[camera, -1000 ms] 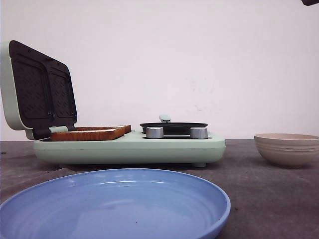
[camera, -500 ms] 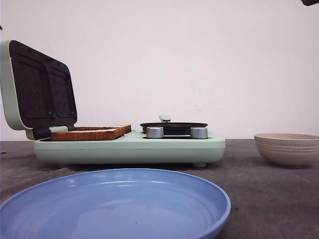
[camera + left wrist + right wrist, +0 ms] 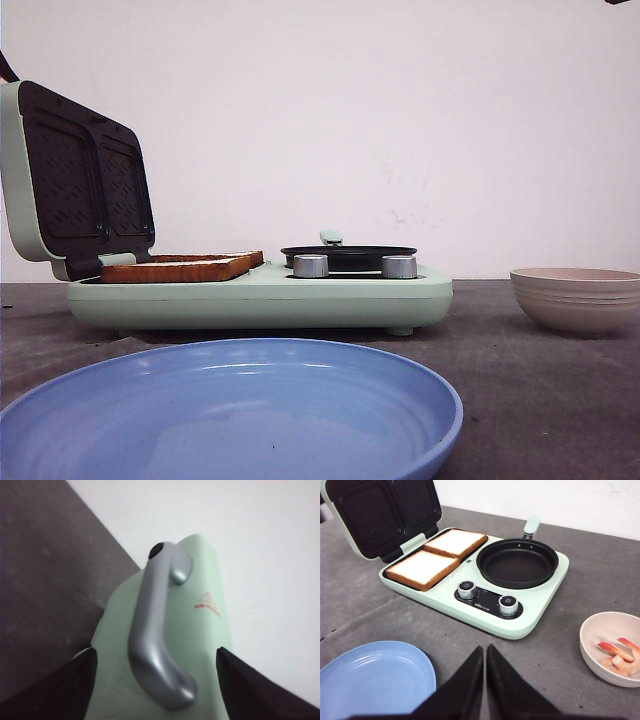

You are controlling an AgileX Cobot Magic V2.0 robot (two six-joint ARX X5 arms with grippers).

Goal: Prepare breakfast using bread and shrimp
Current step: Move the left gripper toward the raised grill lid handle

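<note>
Two slices of bread [image 3: 422, 568] [image 3: 455, 542] lie side by side on the grill plate of the mint-green breakfast maker [image 3: 540, 607], under its raised lid [image 3: 80, 180]. From the front the bread [image 3: 180, 268] shows as a brown crust edge. Pink shrimp [image 3: 618, 654] lie in a beige bowl [image 3: 592, 650] to the right. My left gripper [image 3: 156, 652] is open behind the lid, one finger on each side of the grey lid handle [image 3: 155, 630], not touching it. My right gripper [image 3: 484, 648] hangs shut and empty above the table, in front of the maker.
A black round pan [image 3: 517, 562] sits on the maker's right half, behind two silver knobs [image 3: 466, 589] [image 3: 507, 604]. A blue plate [image 3: 240, 410] lies at the table's front left. The beige bowl [image 3: 578, 298] stands to the right of the maker.
A dark sliver of my left arm has come into the front view at the left edge, above the lid. Everything else is still.
</note>
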